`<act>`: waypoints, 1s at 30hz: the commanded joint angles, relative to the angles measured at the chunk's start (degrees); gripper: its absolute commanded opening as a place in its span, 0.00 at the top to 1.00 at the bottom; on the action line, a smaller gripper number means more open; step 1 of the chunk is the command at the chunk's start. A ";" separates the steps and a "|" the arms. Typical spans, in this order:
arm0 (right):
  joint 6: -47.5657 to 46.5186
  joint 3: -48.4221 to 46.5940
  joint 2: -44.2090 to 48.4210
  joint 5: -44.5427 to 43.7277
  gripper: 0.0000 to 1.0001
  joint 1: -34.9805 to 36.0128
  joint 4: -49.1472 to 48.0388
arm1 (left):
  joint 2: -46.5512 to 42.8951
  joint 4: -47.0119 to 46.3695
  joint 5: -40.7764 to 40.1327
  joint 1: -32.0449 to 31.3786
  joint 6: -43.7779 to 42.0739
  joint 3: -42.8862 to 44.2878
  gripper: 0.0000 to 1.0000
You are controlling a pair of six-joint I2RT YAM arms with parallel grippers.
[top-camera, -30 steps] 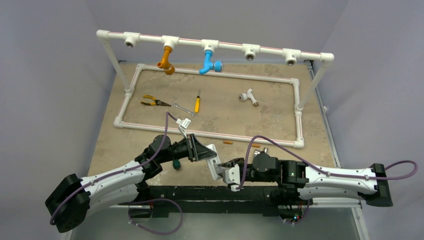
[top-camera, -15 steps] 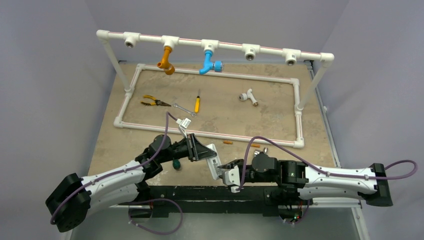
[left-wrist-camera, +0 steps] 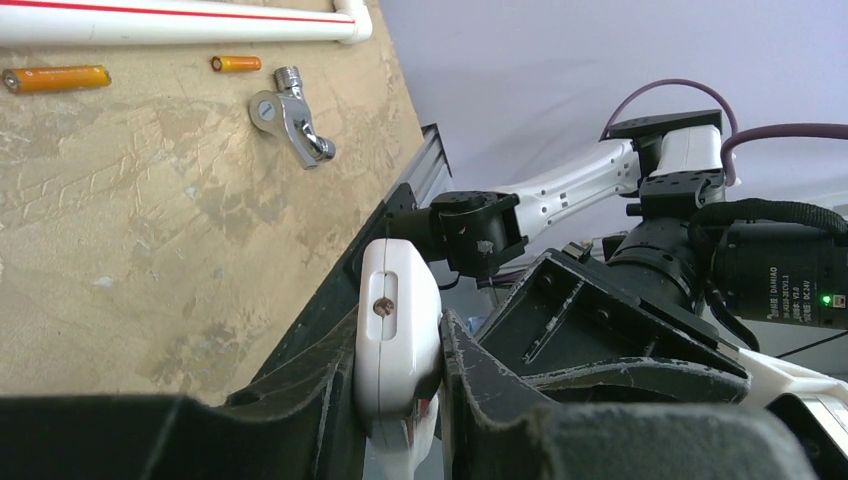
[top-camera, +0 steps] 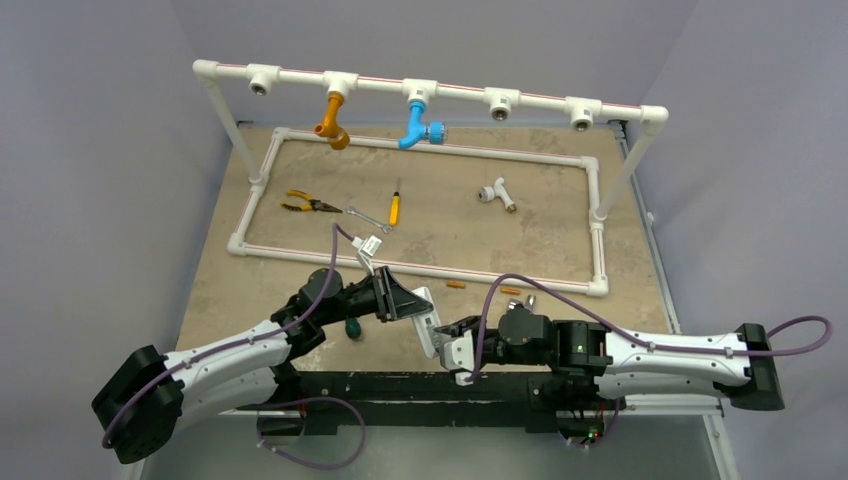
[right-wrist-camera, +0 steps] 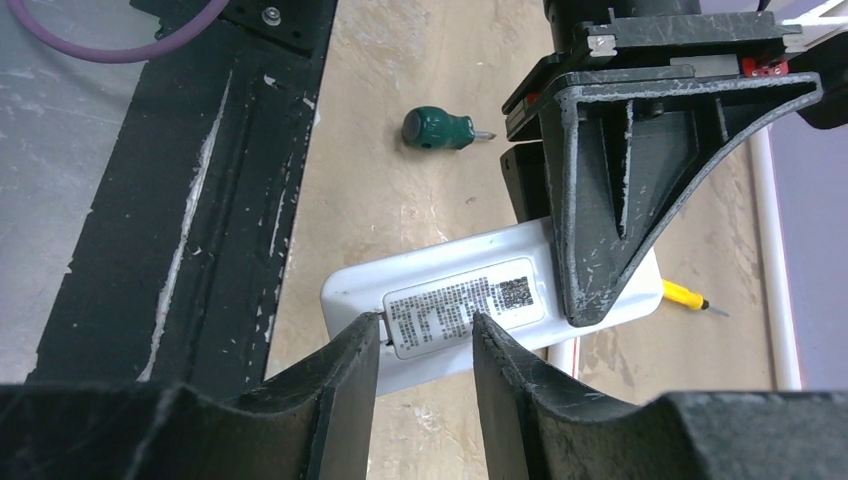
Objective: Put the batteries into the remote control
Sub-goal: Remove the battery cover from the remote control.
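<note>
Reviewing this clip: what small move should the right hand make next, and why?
Probably press the right hand onto the labelled back panel and slide it off. The left hand clamps the white rectangular plastic remote control by its front and back faces, its back looks closed, and both small orange-copper cylindrical batteries lie on the table.

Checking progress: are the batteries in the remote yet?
Out. Both batteries lie on the table, away from the gripped remote.

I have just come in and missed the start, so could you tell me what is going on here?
The left tool clamps the white remote control above the near edge of the table, back facing the right tool, whose parted jaws sit at its label. Both batteries lie loose on the table, not yet loaded.
</note>
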State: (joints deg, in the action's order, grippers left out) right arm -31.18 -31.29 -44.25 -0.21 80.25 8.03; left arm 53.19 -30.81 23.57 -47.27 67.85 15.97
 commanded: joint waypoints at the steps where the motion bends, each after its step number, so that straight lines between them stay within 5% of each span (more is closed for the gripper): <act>1: -2.53 -2.42 0.34 -3.84 0.62 -0.03 2.52 | 0.02 -5.50 2.00 -0.02 1.58 0.84 1.00; 30: -2.19 -3.11 5.68 -3.31 0.60 -0.09 -1.01 | 4.13 -7.95 3.57 -0.02 2.44 1.96 1.00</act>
State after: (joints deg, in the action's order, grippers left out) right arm -33.26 -31.92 -39.53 -3.31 80.20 8.54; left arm 57.39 -34.33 25.61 -47.31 69.49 15.97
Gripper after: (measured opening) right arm 0.394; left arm 0.257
